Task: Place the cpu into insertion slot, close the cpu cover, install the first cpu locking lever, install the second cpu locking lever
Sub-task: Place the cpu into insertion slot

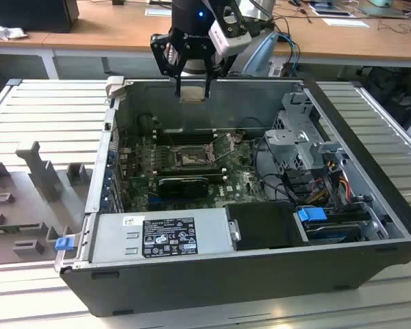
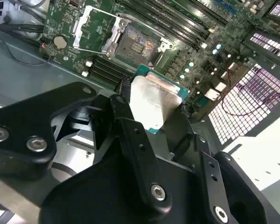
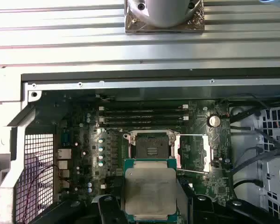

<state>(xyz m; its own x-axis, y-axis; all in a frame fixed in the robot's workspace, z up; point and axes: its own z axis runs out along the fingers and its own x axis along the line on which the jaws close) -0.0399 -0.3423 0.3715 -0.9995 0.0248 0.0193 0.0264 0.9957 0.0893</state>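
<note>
My gripper hangs over the back wall of the open computer case, shut on the cpu. In both wrist views the cpu is a silver-grey square on a green base, pinched by its two side edges between black fingers. The insertion slot lies bare on the green board, well below the chip. The cpu cover is swung open beside the slot, showing board through its window. A thin lever sticks out past the cover.
Long black memory slots run next to the socket. A grey power supply and a drive bay with a blue tab fill the case's front. Cables cross the exterior view's right. A grey moulded tray lies outside.
</note>
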